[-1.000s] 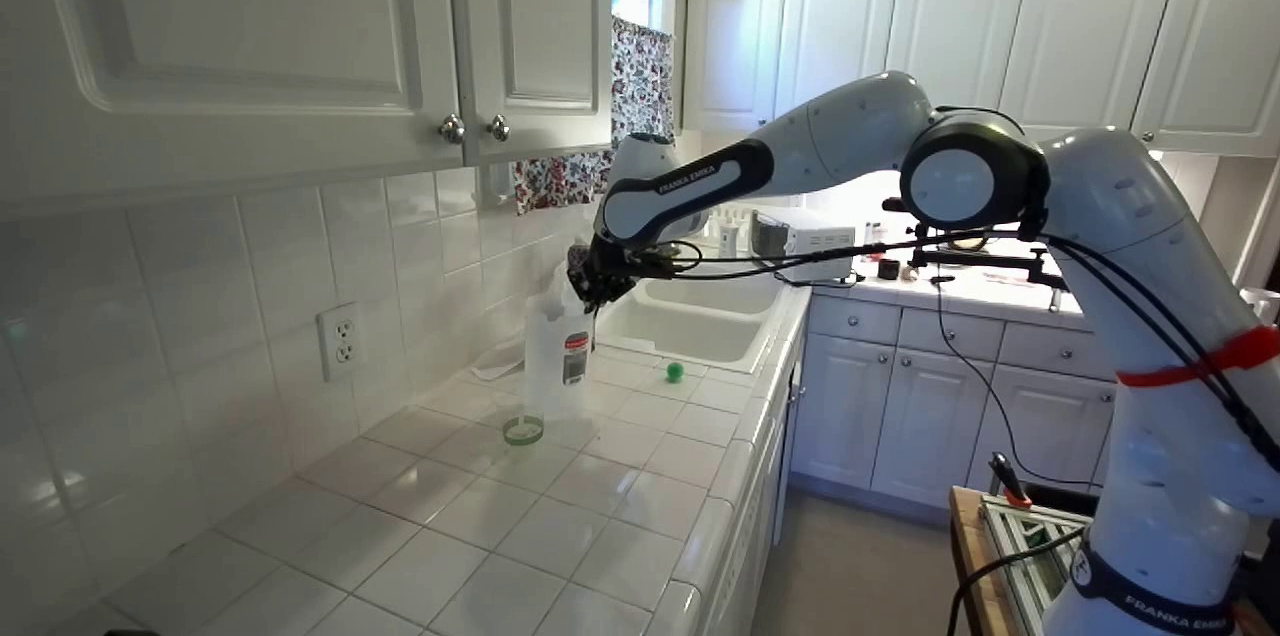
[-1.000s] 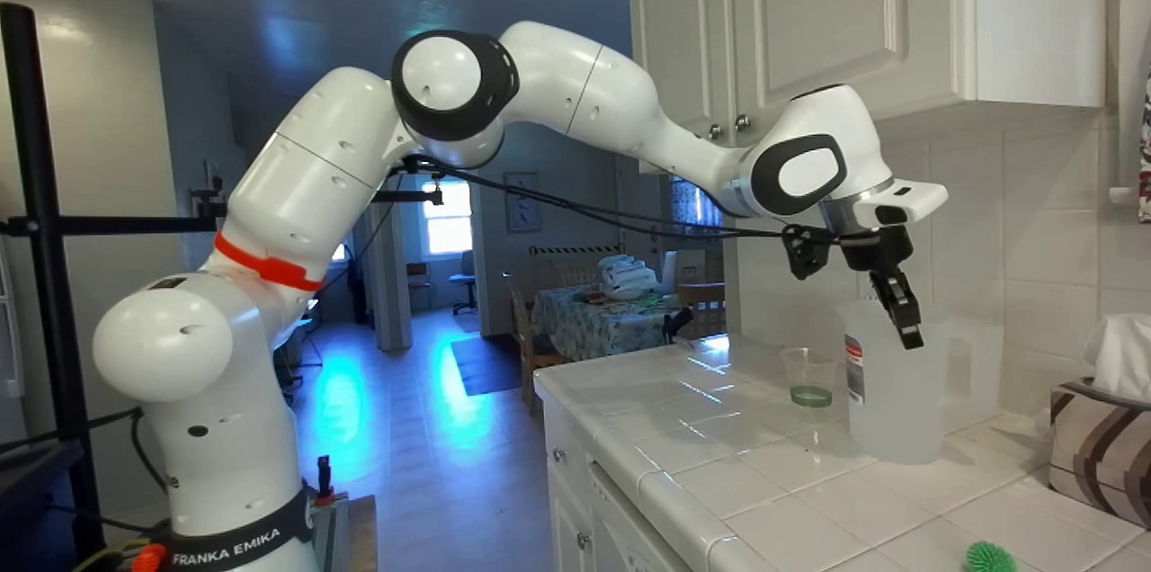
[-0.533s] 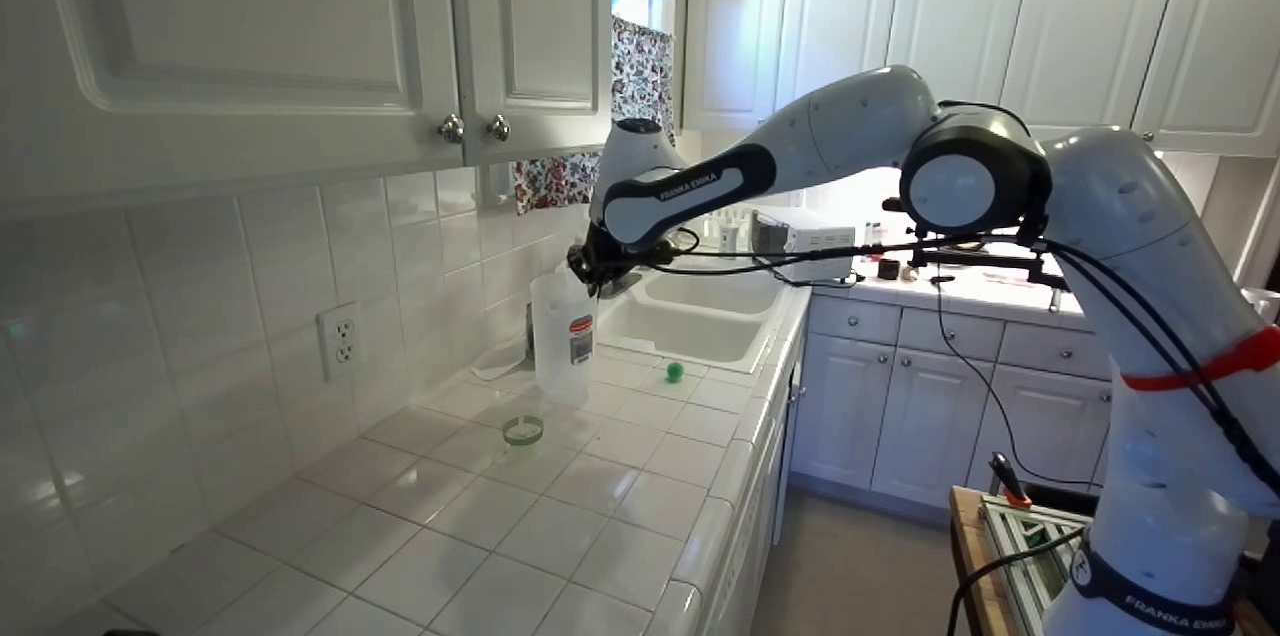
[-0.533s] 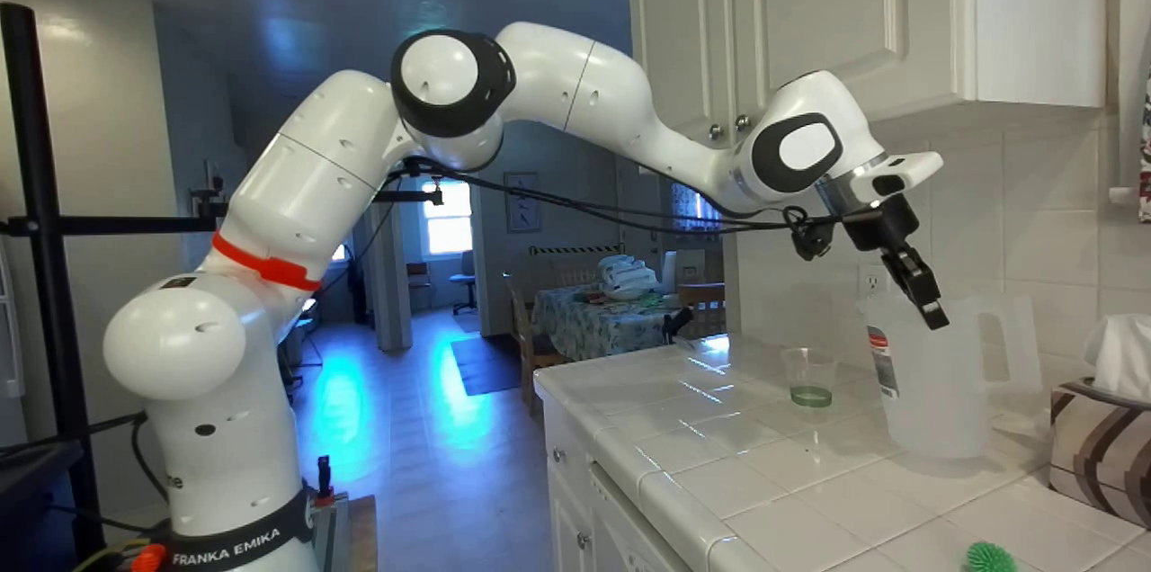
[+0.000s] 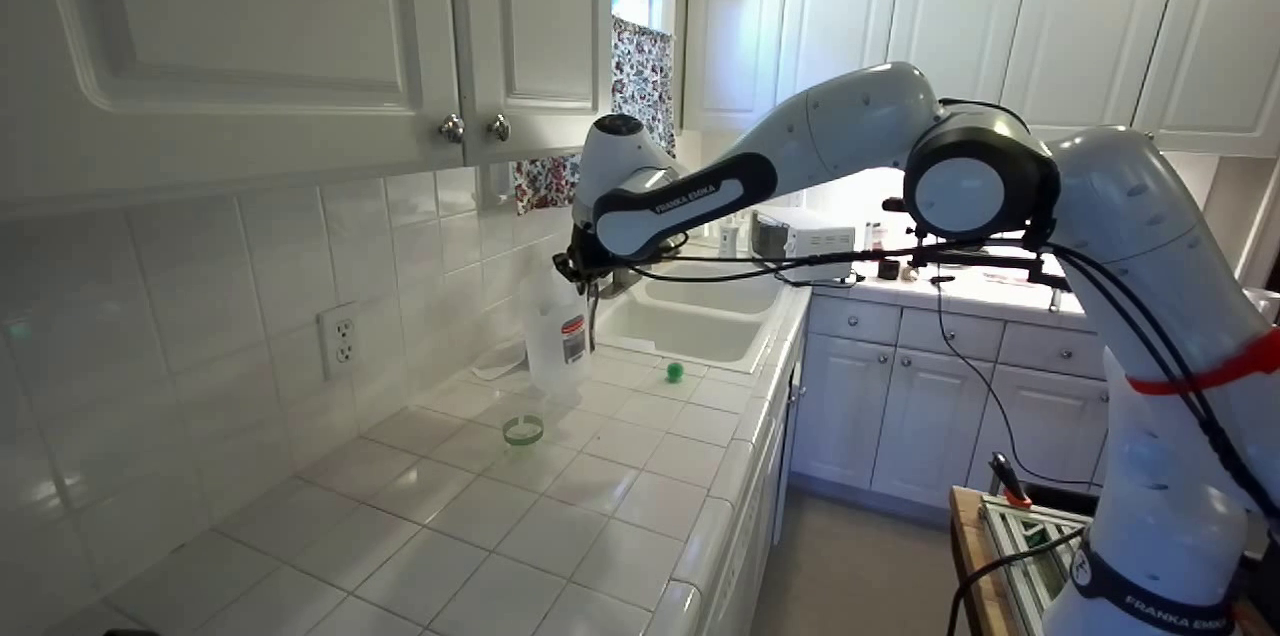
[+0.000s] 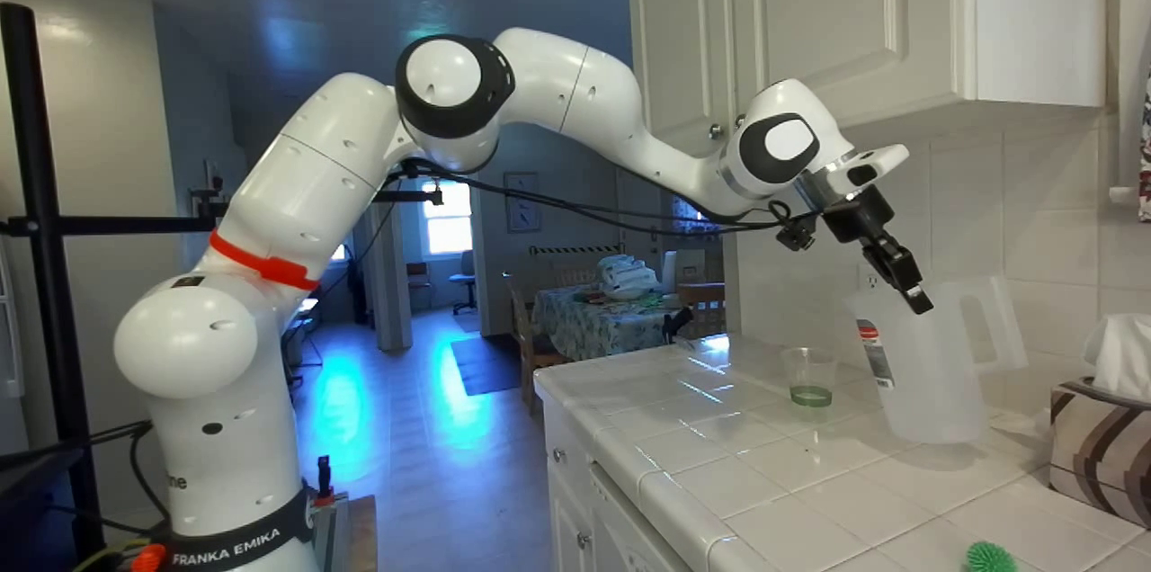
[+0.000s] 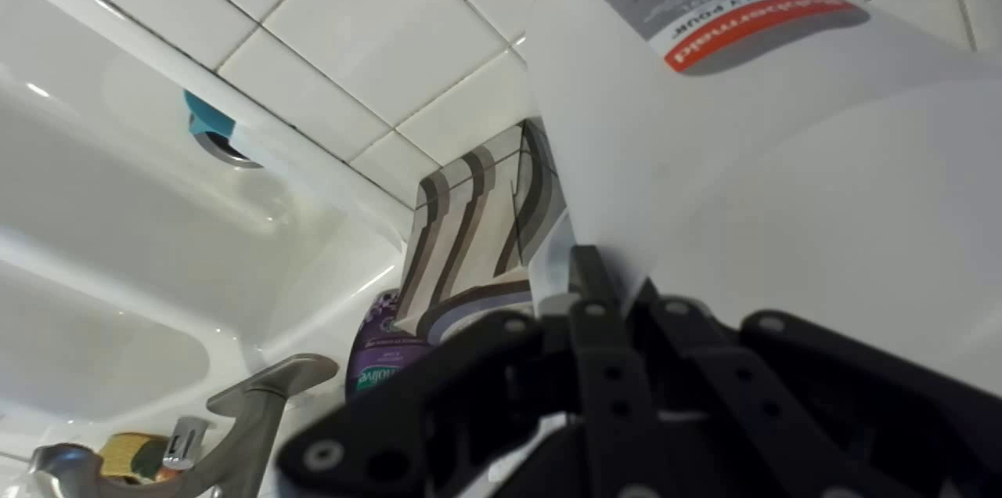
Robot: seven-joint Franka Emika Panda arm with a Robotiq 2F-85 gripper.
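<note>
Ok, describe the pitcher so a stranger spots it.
Below the upper cabinet runs a white tiled counter. Over it, the claw grips a tilted, translucent pitcher near its top. Unlike the cup and tissue box nearby, it has a handle and a red-and-grey label.

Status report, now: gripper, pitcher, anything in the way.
Gripper shut on pitcher, near its top. Pitcher tilted toward cup. Cup and tissue box nearby, neither touching pitcher.
</note>
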